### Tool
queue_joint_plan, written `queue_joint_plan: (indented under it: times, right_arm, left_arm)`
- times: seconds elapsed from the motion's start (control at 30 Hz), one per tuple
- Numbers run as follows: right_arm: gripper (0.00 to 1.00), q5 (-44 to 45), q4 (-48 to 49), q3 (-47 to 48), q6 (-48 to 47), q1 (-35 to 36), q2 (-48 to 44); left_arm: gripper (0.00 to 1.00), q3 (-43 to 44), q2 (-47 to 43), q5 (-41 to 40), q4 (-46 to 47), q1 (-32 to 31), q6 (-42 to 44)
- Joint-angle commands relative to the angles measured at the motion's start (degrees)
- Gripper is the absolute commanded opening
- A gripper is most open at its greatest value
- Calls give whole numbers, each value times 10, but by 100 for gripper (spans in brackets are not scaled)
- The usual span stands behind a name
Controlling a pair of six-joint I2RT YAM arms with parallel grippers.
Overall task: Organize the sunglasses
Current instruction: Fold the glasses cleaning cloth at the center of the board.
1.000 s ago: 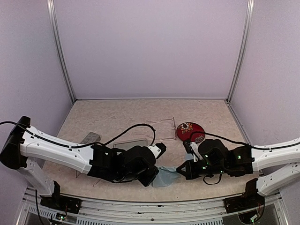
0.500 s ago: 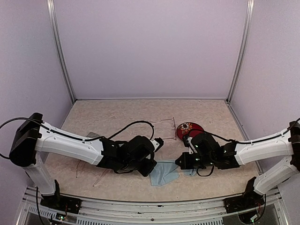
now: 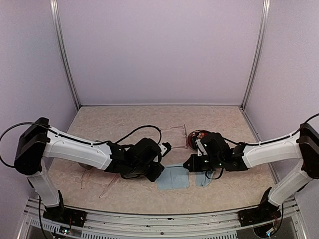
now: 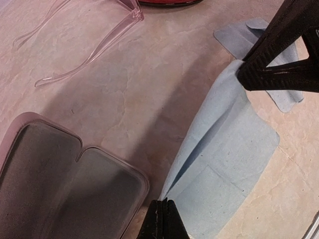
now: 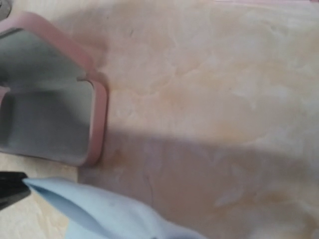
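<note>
The left gripper (image 4: 159, 219) is pinching a corner of the blue cloth (image 4: 224, 164); the right gripper (image 4: 242, 68) is clamping its far end, a fingertip visible in its wrist view. The pale sunglasses (image 4: 132, 14) are lying near the case (image 4: 60, 184), lenses cropped.

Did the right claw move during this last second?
Yes. The right gripper, pinching the blue cloth, has shifted away from the near edge of the table, toward the red flowered case.
</note>
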Motion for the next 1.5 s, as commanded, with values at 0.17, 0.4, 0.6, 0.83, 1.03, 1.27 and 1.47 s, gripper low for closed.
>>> queue_joint_plan:
  times: [0.17,0.4,0.6,0.83,1.03,1.27,1.47]
  right_arm:
    - [0,-38,-5,8,-22,-9,15]
    - [0,-51,4,-24,-5,-3,0]
    - [0,-49,13,-49,11,6,-7]
    - [0,-47,17,-60,25,20,-9]
    - [0,-47,20,-64,31,28,-5]
    - [0,-44,18,-68,40,36,-8]
    - [0,-43,18,-72,46,43,-5]
  left_arm:
    - [0,-12,12,25,16,-1,5]
    - [0,-26,12,25,19,-19,2]
    - [0,-33,18,21,22,-31,-1]
    - [0,-37,23,20,20,-41,-1]
    - [0,-39,30,10,17,-48,-2]
    - [0,-42,29,7,11,-54,-1]
    - [0,-42,33,7,7,-58,-1]
